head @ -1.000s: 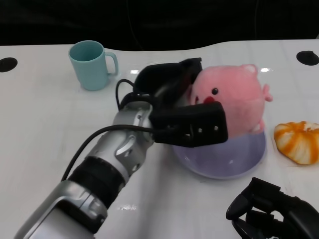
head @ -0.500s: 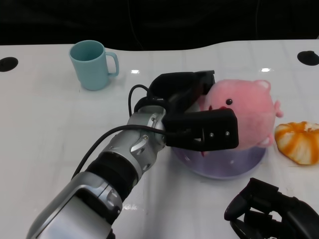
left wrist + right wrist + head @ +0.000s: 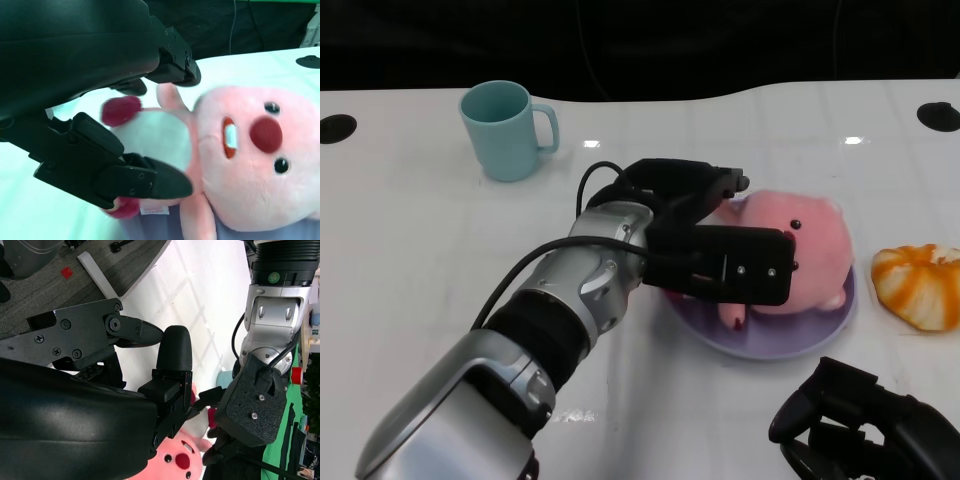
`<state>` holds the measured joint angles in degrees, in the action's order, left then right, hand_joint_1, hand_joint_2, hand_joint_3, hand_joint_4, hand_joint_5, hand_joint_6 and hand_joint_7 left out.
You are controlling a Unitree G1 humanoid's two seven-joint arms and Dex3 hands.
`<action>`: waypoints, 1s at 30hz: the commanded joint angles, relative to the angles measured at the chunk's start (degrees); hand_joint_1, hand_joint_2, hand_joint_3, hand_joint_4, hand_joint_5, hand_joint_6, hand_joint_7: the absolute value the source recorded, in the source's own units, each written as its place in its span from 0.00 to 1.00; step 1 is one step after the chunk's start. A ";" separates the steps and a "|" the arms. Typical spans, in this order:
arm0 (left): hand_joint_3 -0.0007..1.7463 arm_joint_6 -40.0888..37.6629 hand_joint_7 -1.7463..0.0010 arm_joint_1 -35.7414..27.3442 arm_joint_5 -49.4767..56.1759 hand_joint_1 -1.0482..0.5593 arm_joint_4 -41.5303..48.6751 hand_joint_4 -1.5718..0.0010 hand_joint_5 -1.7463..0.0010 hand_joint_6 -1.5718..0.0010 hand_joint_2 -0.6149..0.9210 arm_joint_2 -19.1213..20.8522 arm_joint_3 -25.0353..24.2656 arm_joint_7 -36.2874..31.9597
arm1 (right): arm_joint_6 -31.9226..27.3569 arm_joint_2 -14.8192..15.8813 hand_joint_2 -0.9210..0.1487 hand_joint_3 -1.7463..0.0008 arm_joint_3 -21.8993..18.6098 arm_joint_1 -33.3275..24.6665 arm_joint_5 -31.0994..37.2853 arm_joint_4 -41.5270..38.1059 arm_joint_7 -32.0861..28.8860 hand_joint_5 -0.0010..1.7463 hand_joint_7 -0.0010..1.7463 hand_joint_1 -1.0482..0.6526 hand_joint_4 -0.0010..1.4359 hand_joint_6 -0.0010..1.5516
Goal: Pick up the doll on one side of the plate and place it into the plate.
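I see my left hand [image 3: 705, 235] opening over the pink doll [image 3: 800, 250], fingers [image 3: 145, 182] spread wide, and the doll seems to rest on the purple plate [image 3: 770, 335] toward the tabletop's right side. My right hand [image 3: 865, 425] sits at the near right edge, fingers curled, holding nothing.
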<state>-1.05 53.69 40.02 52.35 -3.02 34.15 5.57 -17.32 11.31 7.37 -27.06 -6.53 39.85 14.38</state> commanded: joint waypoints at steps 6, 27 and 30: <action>0.38 1.18 1.00 -0.85 0.53 0.00 -4.28 1.00 1.00 0.98 1.00 3.80 1.18 3.19 | 0.29 0.65 0.00 0.73 -0.59 0.32 -0.10 -0.34 0.14 1.00 0.93 0.42 0.48 0.33; 0.33 6.18 0.99 -19.08 -8.96 0.04 -37.40 0.96 0.97 0.98 1.00 18.13 -9.87 8.59 | 0.36 0.70 0.00 0.73 -0.89 0.26 -0.21 -0.51 0.27 1.00 0.94 0.42 0.47 0.33; 0.25 7.46 0.98 -23.09 -12.80 0.08 -41.99 0.93 0.94 0.95 1.00 18.98 -13.38 8.50 | 0.33 0.77 0.00 0.73 -1.04 0.25 -0.41 -0.55 0.45 1.00 0.94 0.42 0.47 0.33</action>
<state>5.58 32.42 28.93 12.29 14.78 22.62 13.77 -17.21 11.41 6.71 -26.65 -6.70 39.15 14.74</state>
